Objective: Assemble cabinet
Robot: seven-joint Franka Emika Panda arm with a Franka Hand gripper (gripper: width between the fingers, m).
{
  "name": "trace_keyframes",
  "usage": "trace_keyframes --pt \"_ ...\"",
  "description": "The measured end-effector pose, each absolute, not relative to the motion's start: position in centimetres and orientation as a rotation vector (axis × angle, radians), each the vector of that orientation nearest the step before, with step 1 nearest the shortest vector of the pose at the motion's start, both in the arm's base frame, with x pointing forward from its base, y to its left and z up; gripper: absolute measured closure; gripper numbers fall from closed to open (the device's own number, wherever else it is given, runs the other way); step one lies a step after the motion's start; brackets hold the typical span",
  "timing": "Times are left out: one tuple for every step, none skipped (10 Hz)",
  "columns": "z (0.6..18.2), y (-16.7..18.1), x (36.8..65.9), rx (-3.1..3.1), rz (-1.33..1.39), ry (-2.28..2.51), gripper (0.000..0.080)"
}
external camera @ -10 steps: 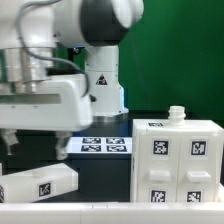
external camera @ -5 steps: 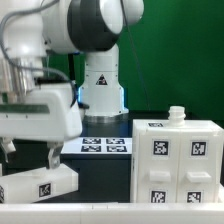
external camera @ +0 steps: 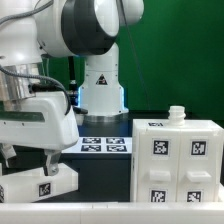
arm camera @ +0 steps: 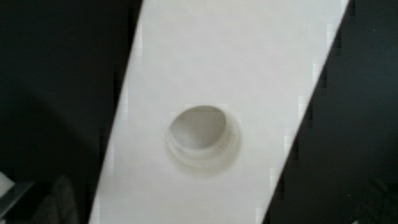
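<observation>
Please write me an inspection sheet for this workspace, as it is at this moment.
Surface: black table; the marker board lies flat on it.
Job's things: large cabinet body at the exterior view's right, small knob on top; long cabinet piece at the left, with a round hole in the wrist view.
Clutter: nothing seen.
Gripper: gripper open, low over the long cabinet piece, not closed on it.
Cables: thin dark cables by the arm's wrist.
Surroundings: green backdrop; robot base behind the marker board.
</observation>
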State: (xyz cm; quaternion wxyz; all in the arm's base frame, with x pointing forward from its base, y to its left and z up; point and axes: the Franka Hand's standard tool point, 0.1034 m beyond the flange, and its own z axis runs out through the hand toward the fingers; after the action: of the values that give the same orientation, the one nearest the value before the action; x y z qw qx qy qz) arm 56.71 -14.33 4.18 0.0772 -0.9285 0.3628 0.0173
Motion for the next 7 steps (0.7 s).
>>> trace_keyframes --pt "5.4 -14.1 56.8 -2.718 0.176 1.133 0.0002" --pt "6.4 -14.6 57.5 -2.687 0.195 1.163 0.0002" --pt "6.2 -14.4 56.9 -2.623 0.285 1.207 0.0002" --pt "6.3 -13.8 56.3 -2.575 0.42 1.206 0.0002" --pt "6.2 -14.1 56.5 -2.56 0.468 1.184 0.0002" --pt "6.2 -14.1 55.8 -2.513 0.591 1.162 0.0002" --pt "6.2 -14.2 55.8 -2.468 0.688 1.157 0.0002"
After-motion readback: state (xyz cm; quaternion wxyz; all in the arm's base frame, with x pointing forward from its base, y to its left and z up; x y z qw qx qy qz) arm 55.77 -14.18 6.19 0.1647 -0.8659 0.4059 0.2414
